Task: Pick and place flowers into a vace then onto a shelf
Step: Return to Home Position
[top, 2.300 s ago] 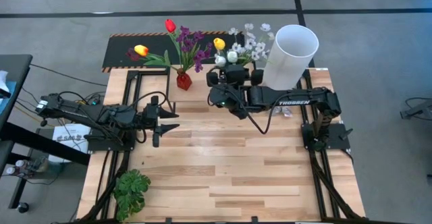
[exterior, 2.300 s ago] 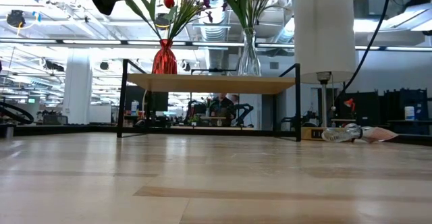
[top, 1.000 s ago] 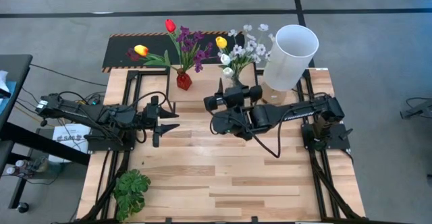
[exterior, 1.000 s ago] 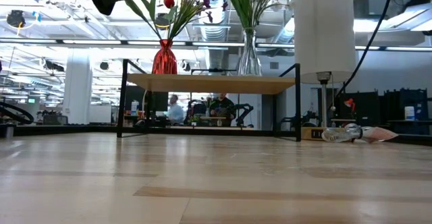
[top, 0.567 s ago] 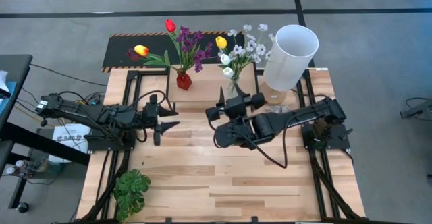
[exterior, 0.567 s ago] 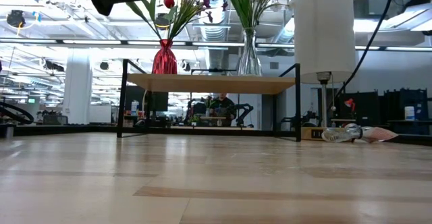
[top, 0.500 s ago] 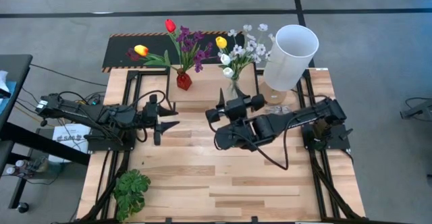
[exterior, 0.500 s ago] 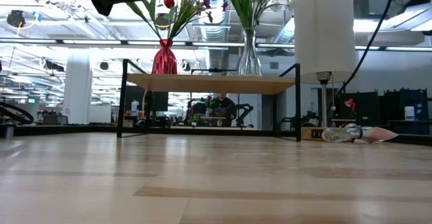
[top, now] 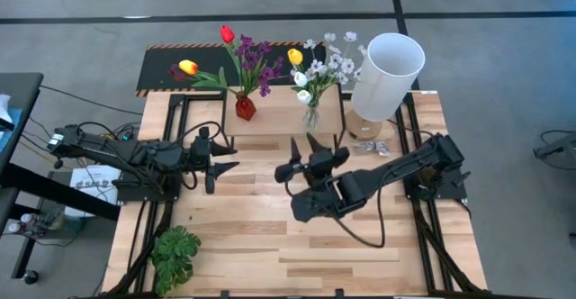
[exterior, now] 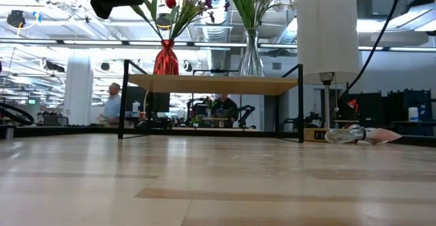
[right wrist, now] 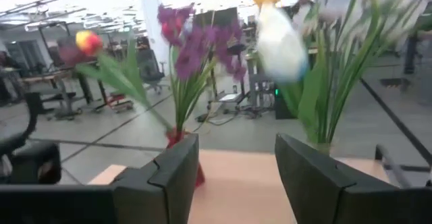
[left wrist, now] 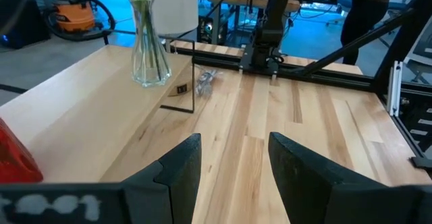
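The shelf (top: 270, 119) stands at the table's far side and carries two vases. A red vase (top: 245, 108) holds a red tulip (top: 227, 34), a yellow tulip (top: 187, 67) and a purple bunch (top: 255, 65). A clear glass vase (top: 311, 117) holds a yellow tulip (top: 293, 57), white tulips and small white blossoms (top: 337, 56). My right gripper (top: 303, 143) is open, just on the near side of the shelf, and points at the clear vase. My left gripper (top: 232, 161) waits open by the shelf's left end. The left wrist view shows the clear vase (left wrist: 150, 48) on the plank.
A tall white cylinder (top: 389, 63) stands at the far right, with a crumpled wrapper (top: 367, 146) by its base. A green leafy plant (top: 175, 254) lies at the near left corner. The middle and near part of the wooden table (top: 297, 245) is free. People move in the room behind.
My right gripper has drawn back from the clear vase toward the table's near edge, away from the shelf. Both vases have stayed upright on the shelf. A person has walked into the background of the low view.
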